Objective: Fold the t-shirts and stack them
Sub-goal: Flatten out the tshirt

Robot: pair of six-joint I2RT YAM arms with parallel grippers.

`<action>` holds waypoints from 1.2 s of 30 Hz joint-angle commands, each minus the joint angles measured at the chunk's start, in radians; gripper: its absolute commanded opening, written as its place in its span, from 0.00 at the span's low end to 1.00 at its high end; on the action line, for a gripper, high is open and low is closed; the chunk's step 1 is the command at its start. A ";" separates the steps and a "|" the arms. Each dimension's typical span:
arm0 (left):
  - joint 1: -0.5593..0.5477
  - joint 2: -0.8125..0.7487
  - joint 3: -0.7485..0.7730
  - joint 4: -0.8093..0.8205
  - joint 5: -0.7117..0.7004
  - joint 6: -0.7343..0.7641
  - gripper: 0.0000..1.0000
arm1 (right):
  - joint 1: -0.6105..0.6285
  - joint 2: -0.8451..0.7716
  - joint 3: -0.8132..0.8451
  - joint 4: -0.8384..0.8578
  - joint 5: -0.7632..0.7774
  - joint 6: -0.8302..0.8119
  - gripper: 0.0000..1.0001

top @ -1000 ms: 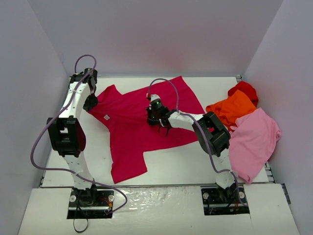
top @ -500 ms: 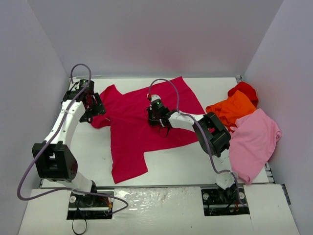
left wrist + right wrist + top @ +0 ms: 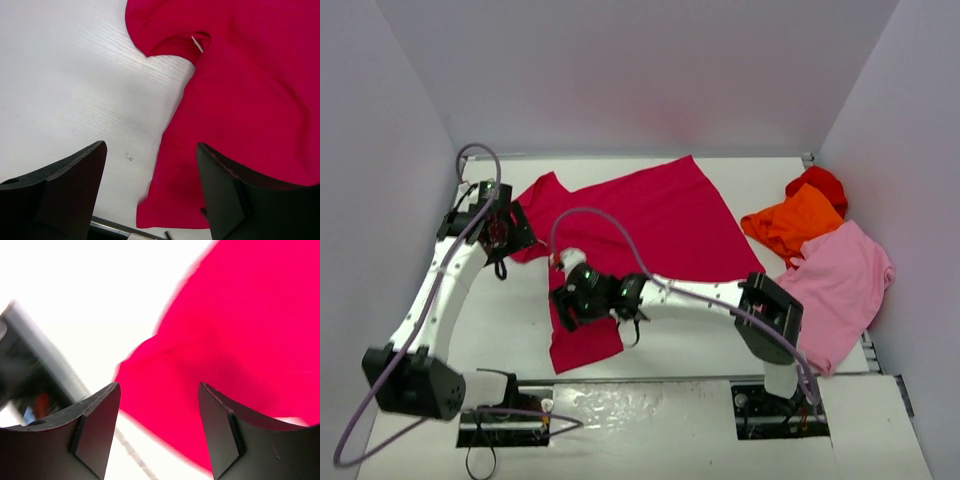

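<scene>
Crimson shirt: the crimson-magenta soft cloth t-shirt (image 3: 650, 225) lies opened out on the white bench (image 3: 700, 340). It runs from the middle of the far edge down toward the near-left corner.
Left jaws: the left gripper (image 3: 150, 147) is released, with nothing between its dark fingers. It hovers over the shirt's left border, half above bare bench and half above cloth.
Right jaws: the right gripper (image 3: 159, 386) is also released and empty, poised over the flap nearest the near-left corner.
Why there: you have one set of jaws at each end of the shirt's left side. By my reading, that sets up a paired pinch for folding this side over the body.
Collar: the left wrist view shows the neck notch with its small white label (image 3: 197, 44). It lies ahead of the left jaws, so you are at the collar end.
Waiting shirts: the orange cloth t-shirt (image 3: 795, 222), the bright red cloth t-shirt (image 3: 820, 183) and the light pink cloth t-shirt (image 3: 840, 285) sit heaped against the right edge. They overlap one another and lie apart from the crimson one.
In the way: the white right arm (image 3: 690, 292) reaches across the near half of the bench and over the shirt's lower border. A fold toward the right would likely meet it.
Cloth state: there are shallow wrinkles and an uneven left outline. I'd expect the fold to need smoothing.
</scene>
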 commanded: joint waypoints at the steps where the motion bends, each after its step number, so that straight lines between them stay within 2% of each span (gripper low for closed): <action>1: 0.013 -0.063 0.094 -0.062 -0.016 0.001 0.69 | 0.052 0.044 0.066 -0.037 0.003 0.053 0.59; 9: 0.016 -0.090 0.074 -0.079 -0.016 0.022 0.69 | 0.083 0.137 0.088 -0.026 0.010 0.063 0.57; 14: 0.016 -0.102 0.052 -0.076 -0.015 0.026 0.69 | 0.081 0.197 0.181 -0.021 0.002 0.056 0.55; 21: 0.018 -0.112 0.050 -0.077 -0.021 0.043 0.69 | 0.078 0.185 0.233 -0.025 -0.016 0.036 0.51; 27: 0.018 -0.103 0.027 -0.061 -0.001 0.044 0.69 | 0.067 0.242 0.223 -0.050 -0.029 0.049 0.50; 29: 0.018 -0.102 0.018 -0.054 0.005 0.044 0.69 | 0.066 0.254 0.217 -0.052 -0.033 0.053 0.44; 30: 0.018 -0.101 0.016 -0.052 0.005 0.044 0.69 | 0.067 0.259 0.215 -0.057 -0.033 0.053 0.19; 31: 0.018 -0.100 0.010 -0.047 0.006 0.045 0.69 | 0.067 0.258 0.215 -0.061 -0.021 0.053 0.05; 32: 0.019 -0.098 0.004 -0.044 0.009 0.046 0.69 | 0.067 0.253 0.209 -0.065 -0.009 0.054 0.00; 36: 0.018 -0.082 -0.026 -0.017 0.024 0.048 0.69 | 0.051 0.194 0.169 -0.073 0.040 0.047 0.00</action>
